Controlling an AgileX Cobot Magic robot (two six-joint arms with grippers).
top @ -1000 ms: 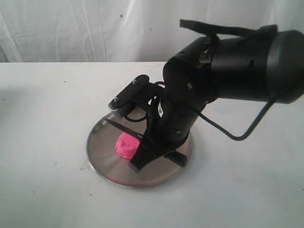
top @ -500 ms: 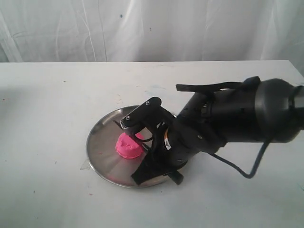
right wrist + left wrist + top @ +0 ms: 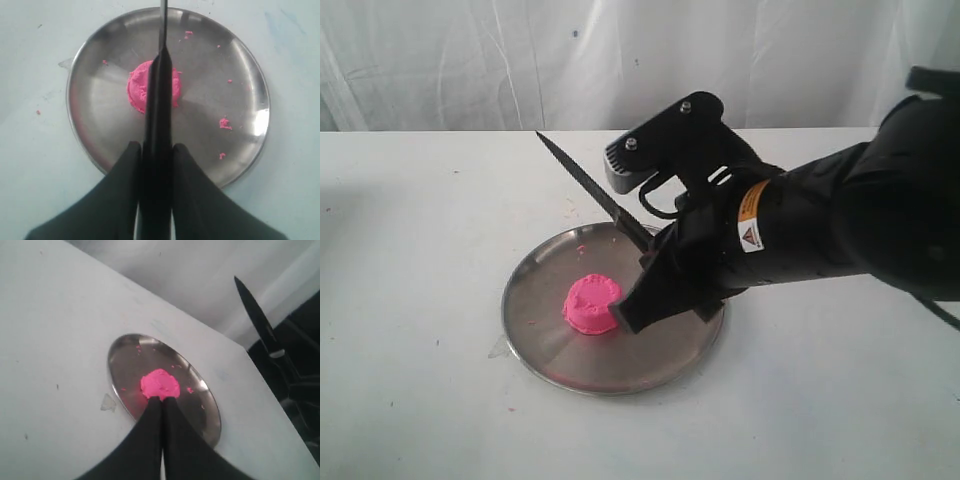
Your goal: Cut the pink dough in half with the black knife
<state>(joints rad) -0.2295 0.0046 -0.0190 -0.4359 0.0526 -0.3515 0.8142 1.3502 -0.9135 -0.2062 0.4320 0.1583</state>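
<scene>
The pink dough [image 3: 588,305] is one round puck in the middle of the steel plate [image 3: 540,350]. My right gripper [image 3: 638,300] is shut on the handle of the black knife [image 3: 585,180], and the blade slants up and away to the back left, above the plate. In the right wrist view the black knife [image 3: 159,95] runs straight out between the fingers of my right gripper [image 3: 156,146] and crosses over the pink dough [image 3: 136,90]. My left gripper [image 3: 161,400] is shut and holds nothing. From its camera the fingertips line up with the pink dough [image 3: 160,384]. The left gripper is out of the exterior view.
Small pink crumbs [image 3: 224,122] lie scattered on the steel plate [image 3: 250,75] and one on the white table [image 3: 38,112]. A small clear scrap [image 3: 107,402] lies beside the plate's rim [image 3: 210,405]. A white curtain hangs behind the table.
My right gripper dropped onto the knife lying on the plate, shut on its handle and lifted it. The blade now points up to the back left. The dough stayed put.
</scene>
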